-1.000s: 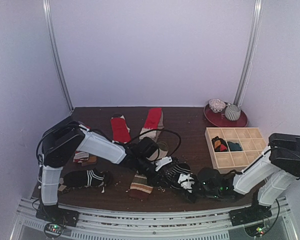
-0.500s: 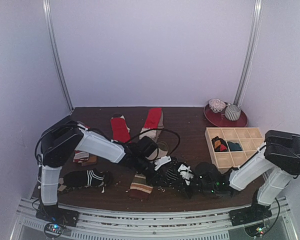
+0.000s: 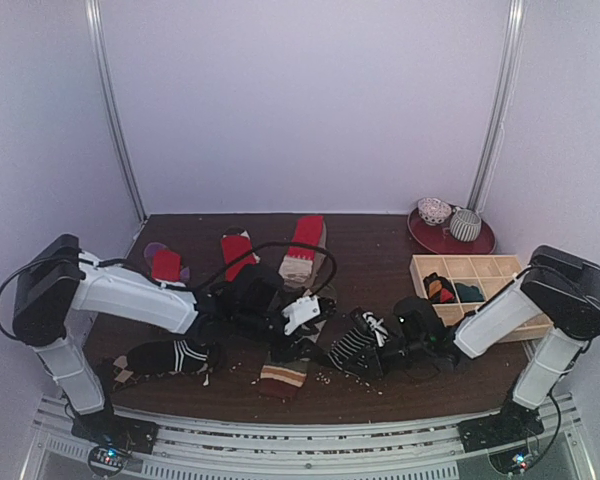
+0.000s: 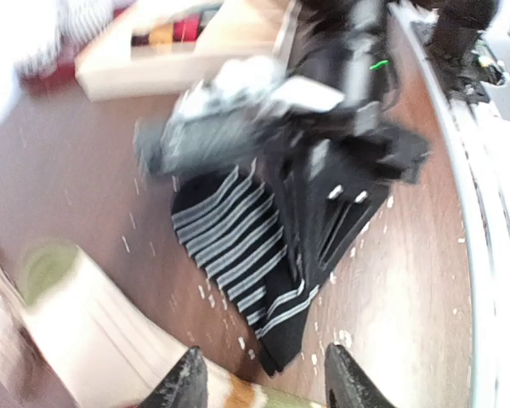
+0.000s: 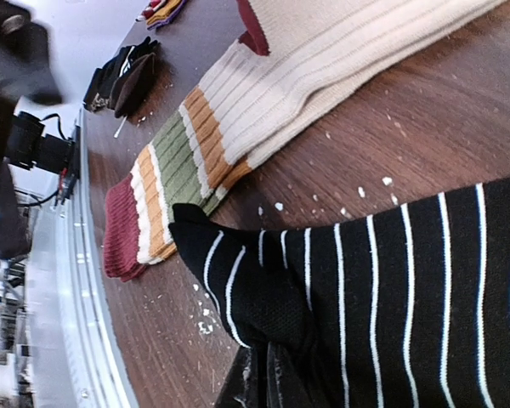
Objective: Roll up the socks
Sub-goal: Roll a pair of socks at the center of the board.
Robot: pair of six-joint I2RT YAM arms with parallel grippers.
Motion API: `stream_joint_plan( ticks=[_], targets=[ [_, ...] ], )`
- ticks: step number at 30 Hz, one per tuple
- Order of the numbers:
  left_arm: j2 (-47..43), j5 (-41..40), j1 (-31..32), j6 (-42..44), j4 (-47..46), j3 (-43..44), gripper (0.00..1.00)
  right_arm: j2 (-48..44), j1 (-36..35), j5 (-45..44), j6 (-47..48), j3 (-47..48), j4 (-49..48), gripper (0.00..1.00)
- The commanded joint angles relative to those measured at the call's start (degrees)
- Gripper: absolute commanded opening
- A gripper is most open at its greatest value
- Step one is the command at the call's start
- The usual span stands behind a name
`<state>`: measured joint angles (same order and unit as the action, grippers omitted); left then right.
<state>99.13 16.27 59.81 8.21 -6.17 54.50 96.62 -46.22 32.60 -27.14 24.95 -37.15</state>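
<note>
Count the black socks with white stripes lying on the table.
2. The left striped sock lies front left; the centre striped sock is front centre, gripped by the right claw. More may be hidden.

White-shelled left arm and right arm, black joints (looping black cable).

The black sock was a fine, matt knit with thin white stripes worked into it. The beige sock beside it was a thicker ribbed knit. The table was dark grained wood with a dull sheen, flecked with pale crumbs. The tray was pale, bare wood. The left arm wore smooth white plastic shells. The rail looked like ribbed metal.
</note>
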Motion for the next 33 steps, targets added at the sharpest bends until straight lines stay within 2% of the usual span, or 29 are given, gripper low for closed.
stream_joint_plan(
  ticks=[1, 8, 17, 22, 30, 33],
  targets=[
    [0.50, -2.54, 2.87, 12.82, -14.37, -3.84, 0.47, 4.39, 3.55, 4.49, -4.05, -1.87, 16.65, 0.03],
    [10.97, 3.60, 3.07, 14.62, -19.48, -2.07, 0.48, 5.88, 7.17, 7.57, -1.14, -0.09, 21.79, 0.03],
    [14.69, 2.16, 2.99, 15.58, -29.84, -2.47, 0.48, 6.40, 7.80, 8.01, 0.55, -0.31, 23.19, 0.03],
    [16.44, 3.00, 3.03, 17.35, -28.85, -1.03, 0.48, 6.56, 8.11, 8.35, 0.46, -1.10, 22.58, 0.03],
    [19.51, 5.57, 3.03, 19.24, -22.41, 0.87, 0.35, 6.23, 8.51, 8.96, 0.68, -1.39, 22.86, 0.03],
    [20.06, 5.86, 3.03, 19.49, -19.98, 2.12, 0.25, 6.35, 8.60, 9.27, 0.56, -1.44, 22.67, 0.03]
  ],
)
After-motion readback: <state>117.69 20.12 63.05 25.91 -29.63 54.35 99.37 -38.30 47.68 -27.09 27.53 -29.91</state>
